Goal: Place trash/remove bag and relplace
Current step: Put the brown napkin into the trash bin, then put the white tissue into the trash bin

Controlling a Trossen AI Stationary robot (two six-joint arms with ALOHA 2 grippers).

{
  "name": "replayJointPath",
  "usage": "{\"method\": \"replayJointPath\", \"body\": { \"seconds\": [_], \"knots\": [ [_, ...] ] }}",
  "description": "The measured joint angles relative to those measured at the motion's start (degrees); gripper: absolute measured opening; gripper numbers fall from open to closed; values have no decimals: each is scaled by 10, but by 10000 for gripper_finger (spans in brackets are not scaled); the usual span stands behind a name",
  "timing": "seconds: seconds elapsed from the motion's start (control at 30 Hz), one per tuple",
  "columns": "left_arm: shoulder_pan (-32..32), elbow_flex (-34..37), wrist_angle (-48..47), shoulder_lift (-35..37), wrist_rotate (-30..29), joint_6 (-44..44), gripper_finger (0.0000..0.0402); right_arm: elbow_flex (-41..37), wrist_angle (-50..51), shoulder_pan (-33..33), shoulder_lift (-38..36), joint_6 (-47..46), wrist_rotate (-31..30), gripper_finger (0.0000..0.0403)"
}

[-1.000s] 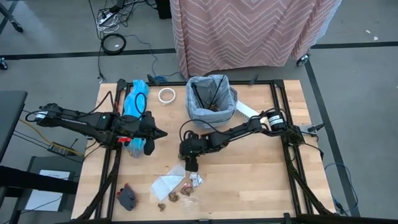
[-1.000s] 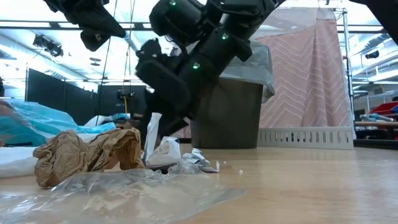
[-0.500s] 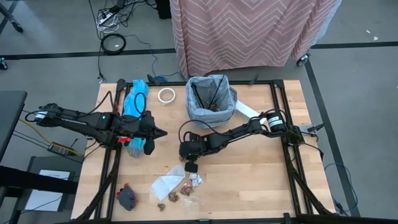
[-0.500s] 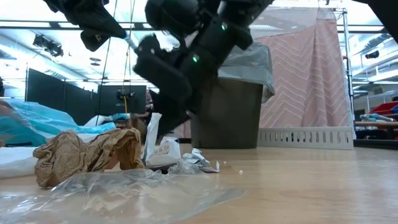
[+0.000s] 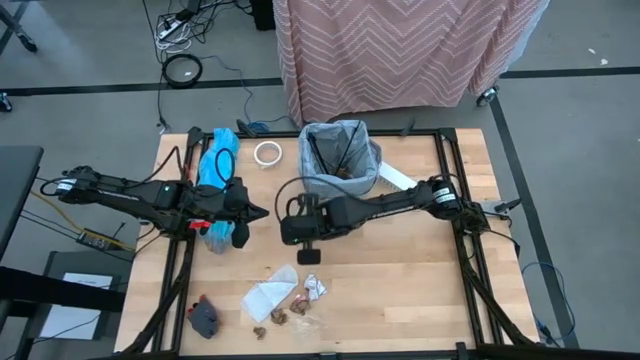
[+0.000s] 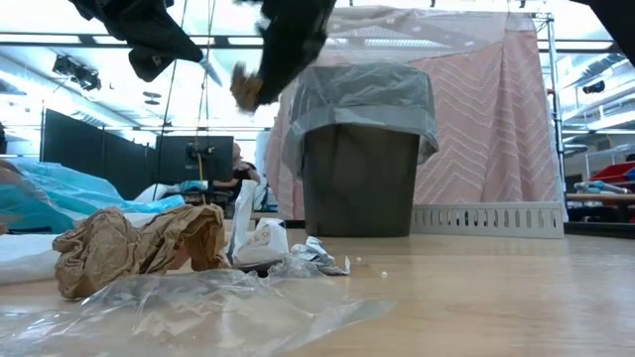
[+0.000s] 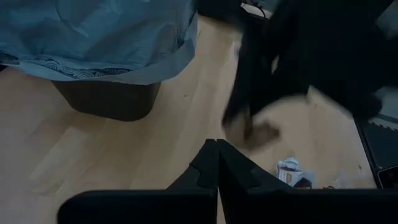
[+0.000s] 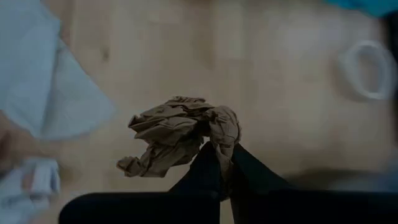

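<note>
Right tool (image 8: pixel 217 163) is clamped on a crumpled brown paper wad (image 8: pixel 177 140), lifted clear of the worktop (image 5: pixel 420 280) and hanging between the litter pile and the bin (image 5: pixel 341 160); low view shows the wad up near bin-rim height, not yet over the opening.

Left tool (image 7: pixel 216 163) has its fingers pressed together, holding nothing, parked by the turquoise replacement bag (image 5: pixel 218 160) on the left side.

Progress, my read: early.
- Grey bag (image 6: pixel 362 94) sits in the bin, rim folded over, with dark sticks (image 5: pixel 330 152) and some brown scrap inside.
- Left on the worktop: another brown paper wad (image 6: pixel 139 248), white wrapper bits (image 5: pixel 316 288), a clear plastic sheet (image 5: pixel 268 296), small brown bits (image 5: pixel 280 320) at the front edge, a dark grey lump (image 5: pixel 205 318) at the front-left corner.
- White tape ring (image 5: pixel 266 153) lies near the bin.
- Bag removal and swap not started.

Next: carry the wad over the bin opening and drop it.
</note>
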State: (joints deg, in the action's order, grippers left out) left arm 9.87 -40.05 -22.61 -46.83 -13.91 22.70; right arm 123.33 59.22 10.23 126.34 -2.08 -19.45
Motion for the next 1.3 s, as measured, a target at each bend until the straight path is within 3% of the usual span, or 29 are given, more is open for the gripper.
{"method": "replayJointPath", "body": {
  "seconds": [0.17, 0.5, 0.83, 0.97, 1.17, 1.3],
  "knots": [
    [0, 0, 0, 0, -4, 0, 6, 119, 138, -2, -2, 28, -32, 1],
    [0, 0, 3, -5, -57, 1, 6, 76, 224, -57, -124, 55, -109, 0],
    [-1, 0, 21, -62, -49, 23, 6, 68, 228, -201, -127, 137, -20, 7],
    [-1, 0, 34, -80, -11, 15, 7, 67, 259, -246, -121, 171, 32, 67],
    [-1, -2, 34, -79, 49, 31, 38, 68, 309, -266, -125, 184, 50, 229],
    [0, -18, 16, -84, 128, 53, 63, 68, 308, -252, -125, 173, 56, 319]
  ]
}}
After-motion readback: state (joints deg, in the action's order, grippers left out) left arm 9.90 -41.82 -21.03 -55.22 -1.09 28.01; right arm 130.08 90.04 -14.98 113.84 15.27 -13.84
